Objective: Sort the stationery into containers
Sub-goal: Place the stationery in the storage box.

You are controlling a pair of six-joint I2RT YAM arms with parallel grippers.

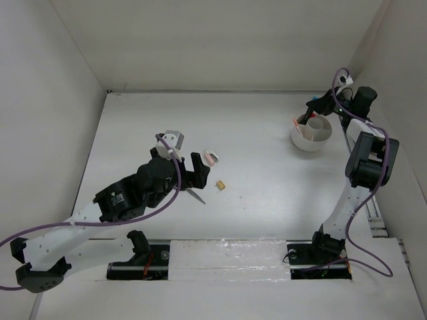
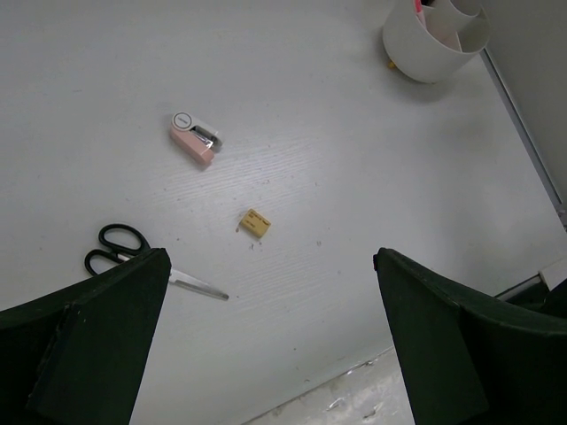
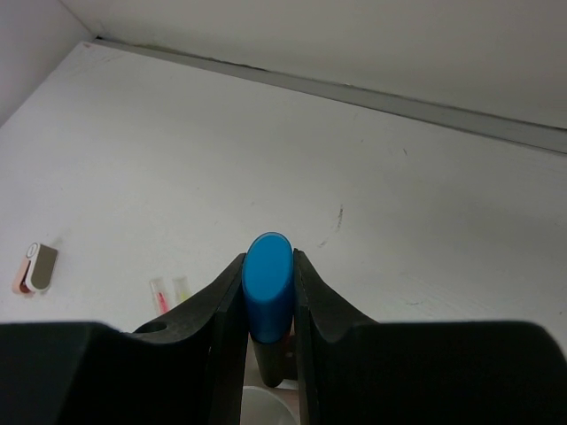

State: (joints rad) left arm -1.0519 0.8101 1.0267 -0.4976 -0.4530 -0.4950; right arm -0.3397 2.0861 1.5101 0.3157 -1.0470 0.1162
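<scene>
Blue-cap marker (image 3: 267, 282) gripped upright in R hand (image 3: 267, 266), long axis vertical, just above white cup (image 1: 313, 135), far right of tabletop (image 1: 267, 120); drop likely straight down. L hand (image 2: 272, 257) wide open, nearer scissors (image 2: 122, 251), stapler (image 2: 195, 142), tan piece (image 2: 255, 222).

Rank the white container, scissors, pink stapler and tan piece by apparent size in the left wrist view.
1. white container, though cropped by the frame edge
2. scissors, longer but thin, and partly hidden
3. pink stapler
4. tan piece
</scene>
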